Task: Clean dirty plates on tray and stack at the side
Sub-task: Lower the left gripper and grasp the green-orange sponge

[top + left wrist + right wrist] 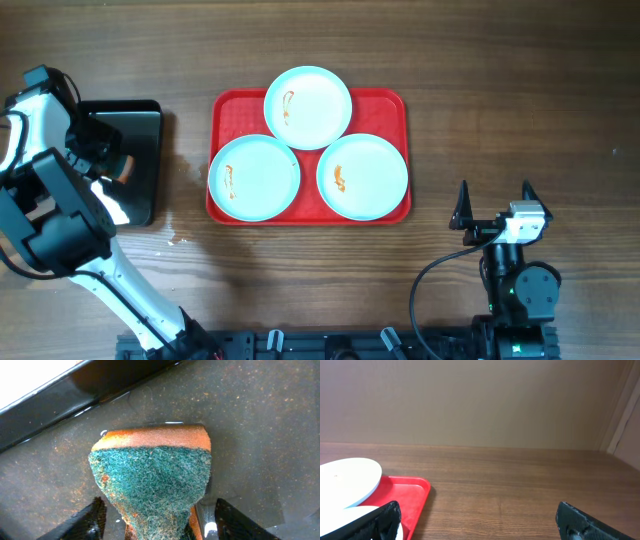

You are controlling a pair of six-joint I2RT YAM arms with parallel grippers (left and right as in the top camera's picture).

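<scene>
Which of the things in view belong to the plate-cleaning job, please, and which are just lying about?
Belonging to the job: far plate, left plate, right plate (all sauce-smeared), red tray, sponge, black pan holding it.
Just lying about: only water drops on the table.

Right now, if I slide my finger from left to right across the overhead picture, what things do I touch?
Black pan → then, on the red tray: front-left plate → back plate → front-right plate → right gripper.
</scene>
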